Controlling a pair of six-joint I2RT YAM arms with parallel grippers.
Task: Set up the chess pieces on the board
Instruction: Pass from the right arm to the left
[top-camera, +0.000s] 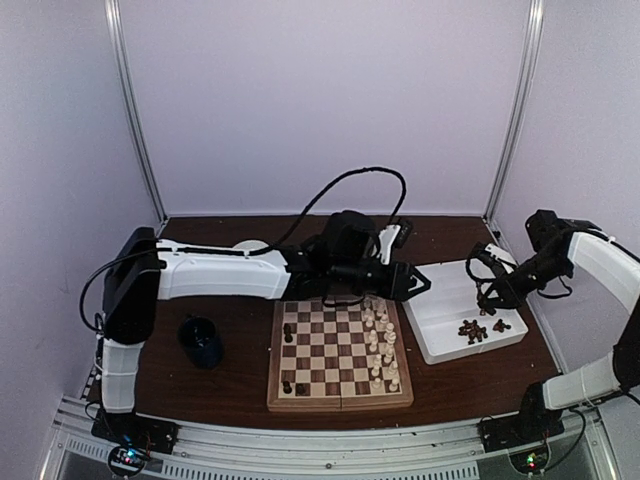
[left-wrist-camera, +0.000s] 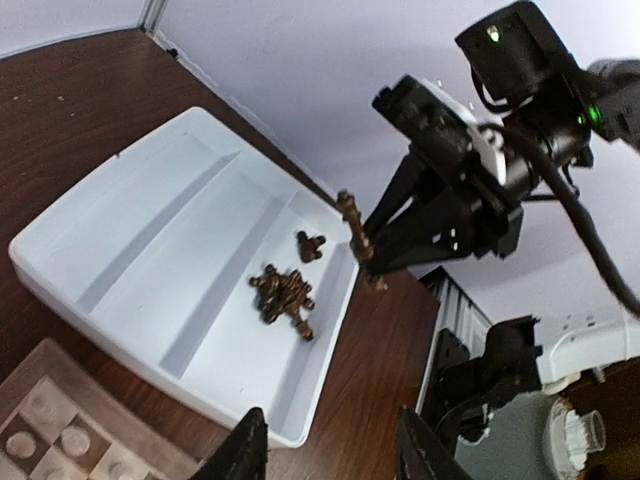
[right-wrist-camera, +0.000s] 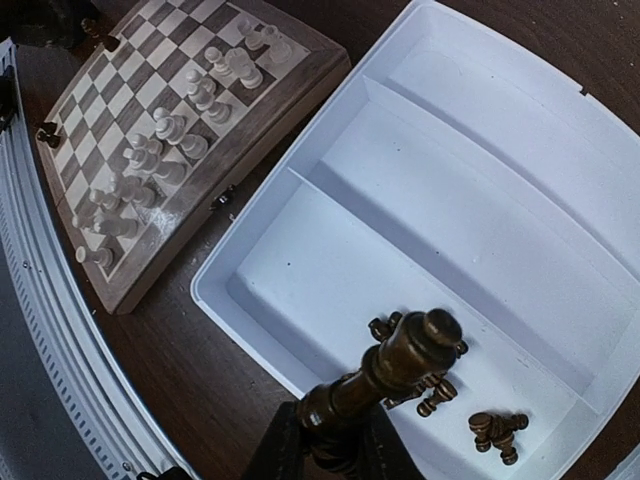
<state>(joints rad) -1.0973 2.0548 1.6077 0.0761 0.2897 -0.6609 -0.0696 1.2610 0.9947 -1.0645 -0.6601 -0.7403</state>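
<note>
Cream pieces (top-camera: 380, 345) are lined up in two rows along the 3 o'clock side of the board (top-camera: 340, 400), and that side looks done. Only a few dark pieces (top-camera: 288, 332) are seen on the 9 o'clock side, so most of that side is judged to be left to do. A small heap of loose dark pieces (top-camera: 473, 330) is lying in the near part of the white tray (top-camera: 445, 285), which is set at 3 o'clock from the board, just beside it.

One tall dark piece (right-wrist-camera: 400, 365) is pinched by its base in the right fingers (right-wrist-camera: 290, 445) and held in the air above the tray. The left fingers (left-wrist-camera: 247, 450) are held partly apart with nothing between them, up near the 12 o'clock edge of the board and pointed toward the tray.

Everything is set on a dark brown wooden desk (top-camera: 220, 395). A dark blue cup (top-camera: 203, 342) is placed at 9 o'clock from the board, apart from it. The desk is closed in by plain pale walls (top-camera: 320, 100), with thin metal posts (top-camera: 135, 110) at the back corners.
</note>
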